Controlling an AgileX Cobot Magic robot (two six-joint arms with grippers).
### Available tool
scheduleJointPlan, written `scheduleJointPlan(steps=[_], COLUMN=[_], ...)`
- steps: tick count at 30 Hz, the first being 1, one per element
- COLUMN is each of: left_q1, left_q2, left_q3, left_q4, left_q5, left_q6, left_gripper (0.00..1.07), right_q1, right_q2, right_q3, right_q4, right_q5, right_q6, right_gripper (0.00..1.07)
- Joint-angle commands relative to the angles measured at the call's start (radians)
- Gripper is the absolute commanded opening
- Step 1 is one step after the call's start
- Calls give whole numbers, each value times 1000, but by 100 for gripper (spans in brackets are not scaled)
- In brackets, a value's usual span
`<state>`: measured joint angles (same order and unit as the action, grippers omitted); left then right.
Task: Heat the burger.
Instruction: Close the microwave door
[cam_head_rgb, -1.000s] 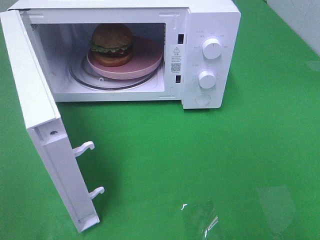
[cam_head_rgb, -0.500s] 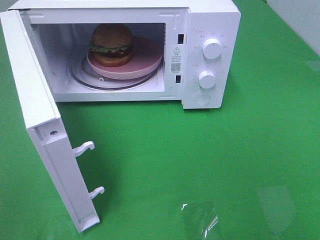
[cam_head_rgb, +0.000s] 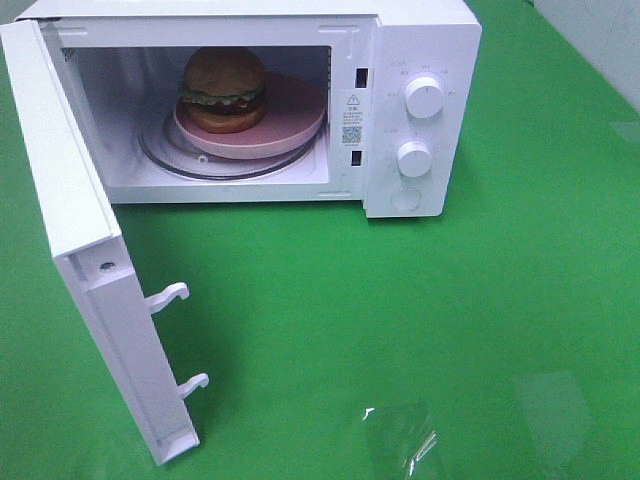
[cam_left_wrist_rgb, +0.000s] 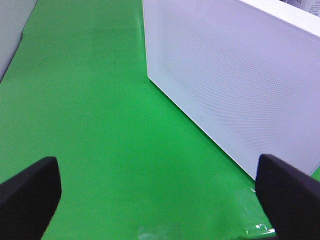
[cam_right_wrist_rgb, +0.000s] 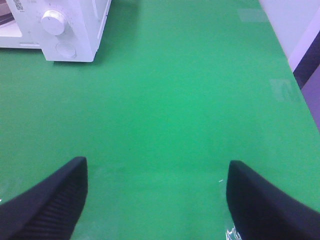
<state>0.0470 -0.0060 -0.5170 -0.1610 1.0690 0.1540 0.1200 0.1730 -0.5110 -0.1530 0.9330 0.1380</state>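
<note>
Green worktop (cam_head_rgb: 470, 330) carried a white microwave (cam_head_rgb: 430, 40) at its far edge, with the door (cam_head_rgb: 60, 200) swung open at left. Inside, the burger (cam_head_rgb: 224, 88) sat on a pink plate (cam_head_rgb: 295, 115). The left claw (cam_left_wrist_rgb: 157, 187) and right claw (cam_right_wrist_rgb: 157, 192) were both spread, gripping nothing.

The high camera looks down into the microwave's (cam_head_rgb: 430, 40) open front; the left wrist camera faces its door (cam_left_wrist_rgb: 235, 80) closely; the right wrist camera shares its knobs (cam_right_wrist_rgb: 53, 22), farther off.

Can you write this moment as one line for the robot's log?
burger: on pink plate inside microwave | door: open | left jaws: open, empty | right jaws: open, empty
</note>
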Motion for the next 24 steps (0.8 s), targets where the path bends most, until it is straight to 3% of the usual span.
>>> scheduleJointPlan(steps=[1, 24], left_q1=[5, 5], left_q2=[-5, -5], left_q3=[1, 1], left_q4=[-3, -3], left_q5=[2, 2], left_q6=[-1, -1], left_gripper=[98, 98], right_q1=[-1, -1], right_q2=[-9, -9], right_q3=[10, 10], right_q4=[5, 6], right_q5=[23, 23], right_q6=[15, 15], right_gripper=[73, 73])
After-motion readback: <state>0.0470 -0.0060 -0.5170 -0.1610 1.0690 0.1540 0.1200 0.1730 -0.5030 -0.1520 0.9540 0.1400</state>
